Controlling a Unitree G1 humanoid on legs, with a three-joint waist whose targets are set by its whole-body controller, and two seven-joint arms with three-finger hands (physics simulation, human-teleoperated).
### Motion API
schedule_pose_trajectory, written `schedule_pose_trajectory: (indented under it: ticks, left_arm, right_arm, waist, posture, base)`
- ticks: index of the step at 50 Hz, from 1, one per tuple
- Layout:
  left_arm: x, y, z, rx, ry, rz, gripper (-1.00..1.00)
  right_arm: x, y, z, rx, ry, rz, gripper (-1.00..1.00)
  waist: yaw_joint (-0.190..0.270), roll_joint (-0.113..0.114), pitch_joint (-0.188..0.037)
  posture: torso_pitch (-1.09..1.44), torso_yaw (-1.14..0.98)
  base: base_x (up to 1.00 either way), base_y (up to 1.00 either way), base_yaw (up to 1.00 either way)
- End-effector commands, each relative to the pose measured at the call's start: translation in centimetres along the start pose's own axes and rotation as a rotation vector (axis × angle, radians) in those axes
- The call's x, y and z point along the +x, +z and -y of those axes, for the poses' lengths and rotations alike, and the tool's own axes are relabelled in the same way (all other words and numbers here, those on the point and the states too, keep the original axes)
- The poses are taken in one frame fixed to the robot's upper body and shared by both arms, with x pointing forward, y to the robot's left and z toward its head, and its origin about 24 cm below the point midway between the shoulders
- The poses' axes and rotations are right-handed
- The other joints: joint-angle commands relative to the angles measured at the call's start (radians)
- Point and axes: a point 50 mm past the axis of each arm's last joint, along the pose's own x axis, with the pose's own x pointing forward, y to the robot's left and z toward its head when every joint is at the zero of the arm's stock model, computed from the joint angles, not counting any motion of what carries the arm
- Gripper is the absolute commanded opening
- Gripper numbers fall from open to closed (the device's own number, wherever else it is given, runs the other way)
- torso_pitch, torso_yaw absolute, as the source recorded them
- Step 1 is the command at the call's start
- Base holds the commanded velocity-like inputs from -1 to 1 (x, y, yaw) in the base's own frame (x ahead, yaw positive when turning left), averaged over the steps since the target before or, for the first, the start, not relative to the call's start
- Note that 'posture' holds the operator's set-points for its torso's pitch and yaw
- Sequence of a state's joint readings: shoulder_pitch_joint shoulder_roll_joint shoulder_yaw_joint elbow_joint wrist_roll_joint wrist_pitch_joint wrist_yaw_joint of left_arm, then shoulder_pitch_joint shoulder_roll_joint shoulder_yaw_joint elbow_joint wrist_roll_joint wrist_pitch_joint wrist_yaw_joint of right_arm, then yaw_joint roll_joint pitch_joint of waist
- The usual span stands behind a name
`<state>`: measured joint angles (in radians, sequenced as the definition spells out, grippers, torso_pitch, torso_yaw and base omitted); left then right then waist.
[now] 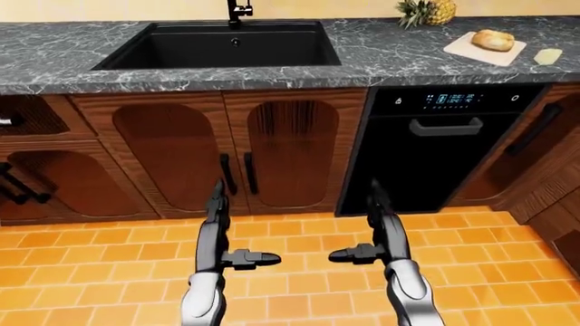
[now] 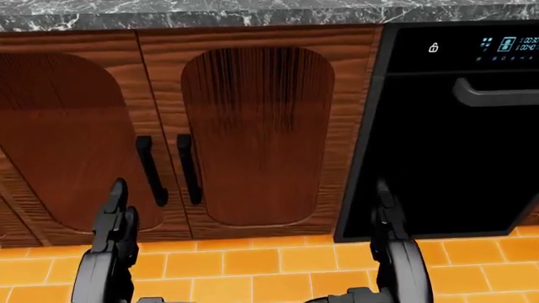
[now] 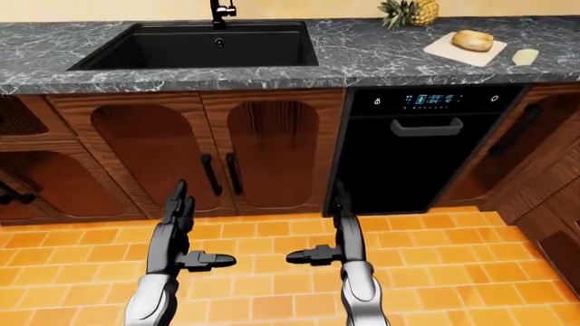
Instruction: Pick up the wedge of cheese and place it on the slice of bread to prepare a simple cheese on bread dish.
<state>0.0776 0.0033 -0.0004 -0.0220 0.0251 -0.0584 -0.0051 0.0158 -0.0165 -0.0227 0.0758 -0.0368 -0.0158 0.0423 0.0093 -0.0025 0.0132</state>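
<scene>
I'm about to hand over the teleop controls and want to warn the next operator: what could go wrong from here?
The cheese wedge and the bread on its cutting board sit far to the upper right on the counter, while both open hands, left hand and right hand, hang low by the cabinets: reaching without walking right would likely fall short. The cheese lies near the view's right edge, so it could slip out of sight. The pineapple beside the board might get knocked.
</scene>
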Motion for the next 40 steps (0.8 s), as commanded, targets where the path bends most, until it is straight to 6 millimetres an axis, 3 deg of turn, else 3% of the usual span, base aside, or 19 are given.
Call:
schedule_pose_trajectory:
  ticks: [1, 4, 8, 10, 11, 12, 13, 14, 15, 23, 25, 26, 28, 29, 31, 34, 37, 39, 40]
  left_arm:
    - [0.33, 1.74, 0.36, -0.003, -0.013, 0.095, 1.0]
    - [0.38, 1.69, 0.39, -0.004, -0.014, 0.094, 1.0]
    - [0.35, 1.68, 0.37, -0.006, -0.015, 0.094, 1.0]
    - [0.37, 1.71, 0.34, -0.007, -0.013, 0.095, 1.0]
    - [0.38, 1.69, 0.34, -0.007, -0.013, 0.095, 1.0]
    - [0.35, 1.68, 0.36, -0.006, -0.014, 0.096, 1.0]
    - [0.32, 1.69, 0.37, -0.006, -0.014, 0.096, 1.0]
    - [0.3, 1.7, 0.37, -0.006, -0.014, 0.097, 1.0]
    - [0.3, 1.7, 0.37, -0.006, -0.014, 0.098, 1.0]
    - [0.31, 1.53, 0.48, -0.005, -0.014, 0.097, 1.0]
    - [0.3, 1.63, 0.43, -0.011, -0.01, 0.101, 1.0]
    - [0.3, 1.65, 0.42, -0.013, -0.01, 0.101, 1.0]
    - [0.28, 1.67, 0.4, -0.013, -0.01, 0.101, 1.0]
    - [0.32, 1.64, 0.39, -0.014, -0.009, 0.1, 1.0]
    - [0.29, 1.62, 0.43, -0.013, -0.01, 0.1, 1.0]
    - [0.33, 1.51, 0.52, -0.012, -0.013, 0.098, 1.0]
    - [0.35, 1.49, 0.53, -0.011, -0.013, 0.098, 1.0]
    - [0.35, 1.54, 0.51, -0.011, -0.012, 0.098, 1.0]
    - [0.38, 1.53, 0.51, -0.011, -0.012, 0.098, 1.0]
  right_arm:
    - [0.34, 1.88, 0.17, -0.007, -0.002, 0.095, 1.0]
    - [0.28, 2.03, 0.12, -0.007, -0.001, 0.1, 1.0]
    - [0.29, 1.94, 0.09, -0.006, 0.0, 0.1, 1.0]
    - [0.33, 1.91, 0.11, -0.005, 0.001, 0.099, 1.0]
    - [0.3, 1.91, 0.12, -0.005, 0.002, 0.099, 1.0]
    - [0.25, 1.93, 0.12, -0.005, 0.003, 0.099, 1.0]
    - [0.22, 1.96, 0.11, -0.005, 0.003, 0.1, 1.0]
    - [0.22, 1.95, 0.08, -0.005, 0.005, 0.1, 1.0]
    - [0.2, 1.97, 0.06, -0.005, 0.006, 0.1, 1.0]
    - [0.25, 1.86, -0.11, -0.008, 0.019, 0.094, 1.0]
    - [0.35, 1.75, -0.1, -0.009, 0.02, 0.091, 1.0]
    - [0.43, 1.7, -0.17, -0.009, 0.022, 0.089, 1.0]
    - [0.42, 1.69, -0.2, -0.009, 0.024, 0.088, 1.0]
    - [0.43, 1.69, -0.19, -0.009, 0.025, 0.087, 1.0]
    - [0.46, 1.63, -0.26, -0.009, 0.027, 0.086, 1.0]
    - [0.48, 1.62, -0.22, -0.007, 0.027, 0.085, 1.0]
    - [0.51, 1.55, -0.23, -0.008, 0.028, 0.083, 1.0]
    - [0.36, 1.68, -0.15, -0.008, 0.027, 0.086, 1.0]
    - [0.34, 1.68, -0.11, -0.008, 0.025, 0.086, 1.0]
  waist:
    - [0.001, 0.011, -0.01]
    - [0.005, 0.038, -0.003]
    - [0.007, 0.021, -0.003]
    - [0.008, -0.017, 0.005]
    - [0.006, -0.049, -0.003]
    - [-0.003, -0.1, -0.016]
    - [-0.01, -0.04, -0.003]
    - [-0.006, -0.056, 0.001]
    - [-0.015, -0.05, 0.003]
    - [0.005, 0.032, 0.023]
    - [0.007, 0.061, 0.02]
    - [0.009, 0.087, 0.011]
    - [0.017, 0.058, 0.013]
    - [0.011, 0.067, 0.014]
    - [0.011, 0.063, 0.0]
    - [0.011, 0.038, 0.003]
    - [0.012, -0.003, 0.007]
    - [0.009, -0.058, -0.01]
    - [0.013, -0.068, -0.019]
  posture:
    - [0.0, 0.0]
    - [0.0, 0.0]
    - [0.0, 0.0]
    - [0.0, 0.0]
    - [0.0, 0.0]
    - [0.0, 0.0]
    - [0.0, 0.0]
    - [0.0, 0.0]
    - [0.0, 0.0]
    - [0.0, 0.0]
    - [0.0, 0.0]
    - [0.0, 0.0]
    - [0.0, 0.0]
    - [0.0, 0.0]
    - [0.0, 0.0]
    - [0.0, 0.0]
    - [0.0, 0.0]
    - [0.0, 0.0]
    - [0.0, 0.0]
  base:
    - [0.0, -0.21, 0.0]
    - [0.0, -0.37, 0.0]
    - [0.0, -0.39, 0.0]
    - [0.0, -0.35, 0.0]
    - [0.0, -0.35, 0.0]
    - [0.0, -0.35, 0.0]
    - [0.0, -0.35, 0.0]
    - [0.0, -0.35, 0.0]
    - [0.0, -0.36, 0.0]
    - [0.0, -0.34, 0.0]
    - [0.0, -0.33, 0.0]
    - [0.0, -0.32, 0.0]
    - [0.0, -0.32, 0.0]
    - [0.0, -0.3, 0.0]
    - [0.0, -0.32, 0.0]
    - [0.0, -0.31, 0.0]
    - [0.0, -0.38, 0.0]
    - [0.0, -0.47, 0.0]
    - [0.0, -0.51, 0.0]
